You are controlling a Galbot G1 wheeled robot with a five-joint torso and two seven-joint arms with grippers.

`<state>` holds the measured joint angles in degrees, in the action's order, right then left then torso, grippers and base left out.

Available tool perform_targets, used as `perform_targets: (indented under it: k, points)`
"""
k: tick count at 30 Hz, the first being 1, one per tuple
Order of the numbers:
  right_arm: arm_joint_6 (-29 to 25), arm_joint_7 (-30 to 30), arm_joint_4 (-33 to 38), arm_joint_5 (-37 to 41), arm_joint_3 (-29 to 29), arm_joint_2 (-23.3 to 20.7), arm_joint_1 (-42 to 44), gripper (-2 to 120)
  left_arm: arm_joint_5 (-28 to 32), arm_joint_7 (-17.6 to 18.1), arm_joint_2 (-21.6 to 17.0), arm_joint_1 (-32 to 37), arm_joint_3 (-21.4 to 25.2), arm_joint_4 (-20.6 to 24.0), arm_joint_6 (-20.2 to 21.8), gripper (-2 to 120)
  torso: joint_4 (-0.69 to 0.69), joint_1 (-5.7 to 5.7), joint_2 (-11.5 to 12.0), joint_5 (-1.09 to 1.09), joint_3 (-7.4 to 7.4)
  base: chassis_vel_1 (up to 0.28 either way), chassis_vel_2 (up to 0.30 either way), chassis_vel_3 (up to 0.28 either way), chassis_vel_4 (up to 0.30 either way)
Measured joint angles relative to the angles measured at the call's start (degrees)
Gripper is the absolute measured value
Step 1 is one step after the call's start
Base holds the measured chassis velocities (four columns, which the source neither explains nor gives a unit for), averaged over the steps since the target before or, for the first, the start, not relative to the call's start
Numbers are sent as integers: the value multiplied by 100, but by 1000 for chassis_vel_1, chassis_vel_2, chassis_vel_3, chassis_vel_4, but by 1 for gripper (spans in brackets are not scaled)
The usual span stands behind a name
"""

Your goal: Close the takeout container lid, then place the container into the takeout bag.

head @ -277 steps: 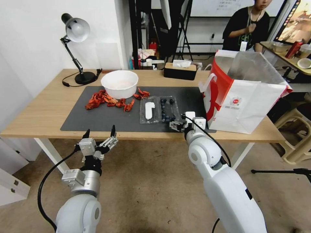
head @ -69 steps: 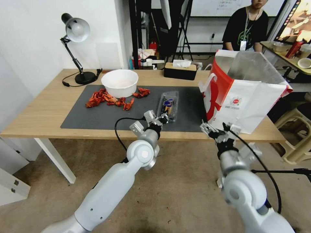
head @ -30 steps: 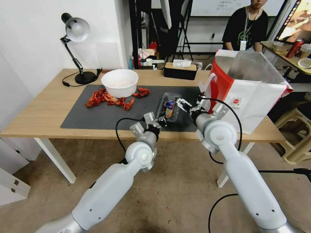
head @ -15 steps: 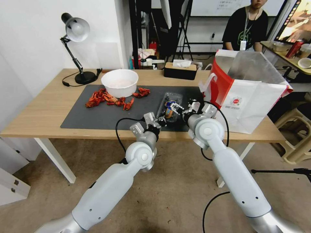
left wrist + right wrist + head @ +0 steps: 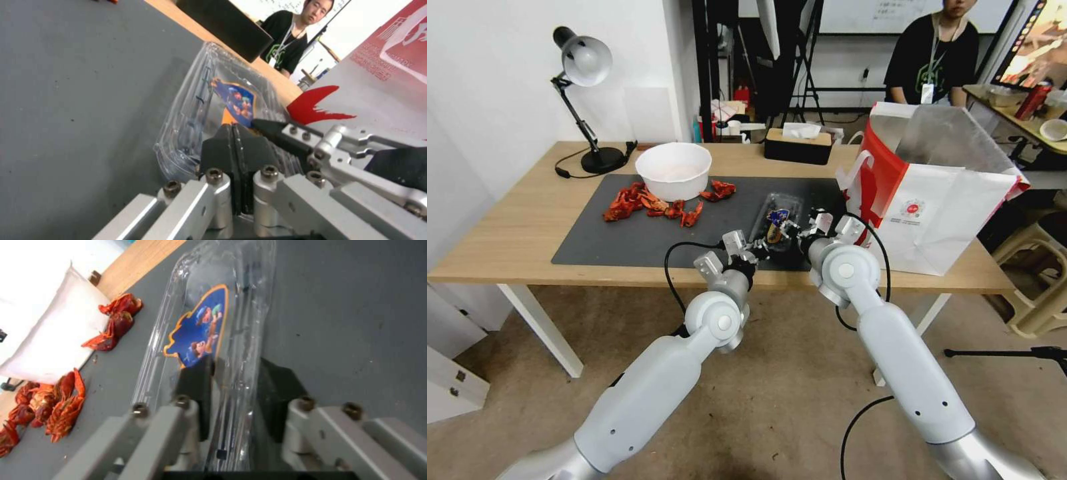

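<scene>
Right gripper (image 5: 231, 400), pads set either side of the near end of the takeout container (image 5: 213, 323), the jaws narrowed onto the clear plastic so that it appears clasped, though whether they bear firmly on it cannot be told. Left gripper (image 5: 235, 156), its two dark pads pressed flat together with no gap between them, sitting against the near edge of the same container; it seems to pinch the thin rim there, but this is not certain. In the head view the two grippers meet at the container (image 5: 777, 223), the left gripper (image 5: 755, 250) at about 7 o'clock of it and the right gripper (image 5: 800, 230) at about 4 o'clock. The container lies on the dark mat (image 5: 647, 243), with the lid (image 5: 222, 96) folded over the base and a blue and orange picture label uppermost; closing therefore looks done, or very nearly so, although a full snap of the rim cannot be confirmed. The takeout bag (image 5: 940, 213) stands open at roughly 3 o'clock of the container, near but apart from it. Remaining, by this evidence: lifting the container and placing it into the bag. The white bowl (image 5: 673, 172) and red crayfish (image 5: 647, 205) lie toward 10 o'clock, well apart.
</scene>
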<state>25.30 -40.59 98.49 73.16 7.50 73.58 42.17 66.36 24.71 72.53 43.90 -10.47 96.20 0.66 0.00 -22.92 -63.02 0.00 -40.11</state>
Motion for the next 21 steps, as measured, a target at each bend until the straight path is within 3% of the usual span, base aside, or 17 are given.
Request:
perform_targets:
  k: [6, 15, 21]
  points:
    - [-1, 28, -41, -40, 2, 17, 8, 0, -39, -7, -12, -9, -4, 1, -6, 0, 0, 0, 0, 0, 0, 0, 0, 0, 0]
    - [-26, 81, -30, -101, 19, 14, 54, 0, -548, -171, -97, 48, 60, 106, -100, 0, 0, 0, 0, 0, 0, 0, 0, 0, 0]
    - [-48, 118, -17, -183, 31, 22, 90, 0, -1523, -510, -322, 260, 241, 325, -272, 22, 0, 0, 0, 0, 0, 0, 0, 0, 0]
